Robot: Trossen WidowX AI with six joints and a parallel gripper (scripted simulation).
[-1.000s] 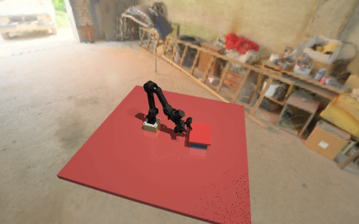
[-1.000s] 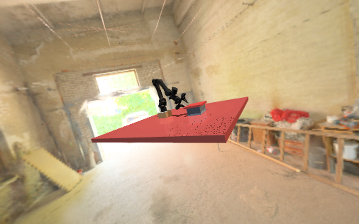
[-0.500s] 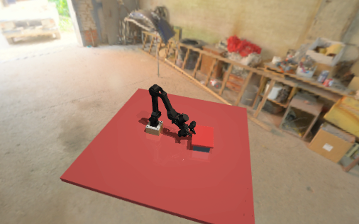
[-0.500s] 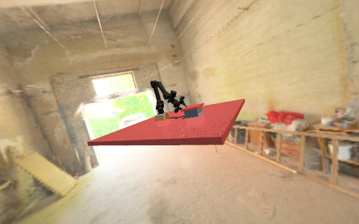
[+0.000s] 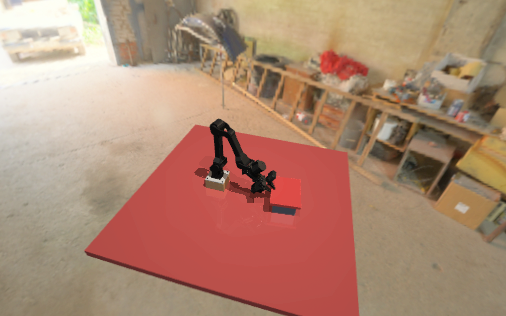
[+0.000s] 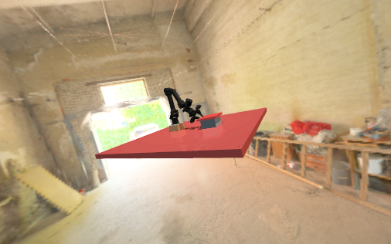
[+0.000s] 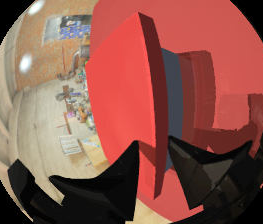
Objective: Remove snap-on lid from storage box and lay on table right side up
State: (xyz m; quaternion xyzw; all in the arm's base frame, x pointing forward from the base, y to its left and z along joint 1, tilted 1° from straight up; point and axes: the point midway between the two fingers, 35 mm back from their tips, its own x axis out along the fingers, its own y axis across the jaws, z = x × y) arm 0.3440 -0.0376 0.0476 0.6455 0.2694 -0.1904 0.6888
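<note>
The red lid [image 5: 287, 193] [image 6: 211, 116] [image 7: 119, 95] sits right side up on top of the blue-grey storage box [image 5: 283, 211] [image 6: 210, 123] [image 7: 174, 100], and its edge overhangs the box wall. The box stands on the red table [image 5: 198, 240] [image 6: 172, 149] [image 7: 242, 60]. My gripper [image 5: 273, 188] [image 6: 201, 116] [image 7: 152, 141] is at the lid's edge on the side facing the arm base. It is open around the lid's edge, one finger above and the other below. The gap between the upper finger and the lid is small in the top and exterior views, and the lower finger partly hides the box wall in the wrist view.
The arm base stands on a pale block [image 5: 216, 182] [image 6: 176, 127] on the table, to the left of the box in the top and exterior views. The table's front edge [image 5: 193, 284] [image 6: 164, 155] lies well away from the box.
</note>
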